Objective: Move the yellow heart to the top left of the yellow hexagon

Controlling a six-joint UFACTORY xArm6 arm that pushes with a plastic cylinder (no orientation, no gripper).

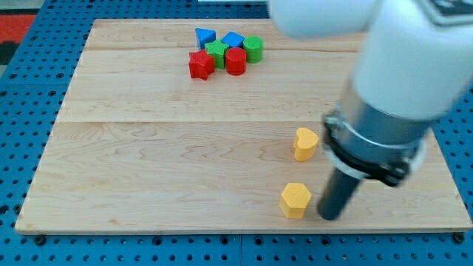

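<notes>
My tip (330, 217) is resting on the wooden tabletop (162, 170) close to its bottom edge, just to the view's right of the yellow hexagon (295, 200), with only a thin gap showing between them. The dark rod is rising from there, leaning slightly toward the view's right, into a grey collar and a bulky white arm body (403, 66) that is filling the view's upper right corner. There is no hand on this arm, only the rod, so nothing is spreading or pinching.

The yellow hexagon is sitting very near the bottom edge, leaving little room below it. The yellow heart (304, 143) is standing above the hexagon and a touch to its right, apart from it, and just left of the grey collar.

To the view's left of both yellow blocks, bare wood is stretching across to the left edge.

Far off, near the top edge, a cluster is sitting tightly together: a red star (200, 65), a green star (216, 52), a red cylinder (236, 61), a green cylinder (253, 49), a blue triangle (205, 36) and a blue cube (233, 40).
</notes>
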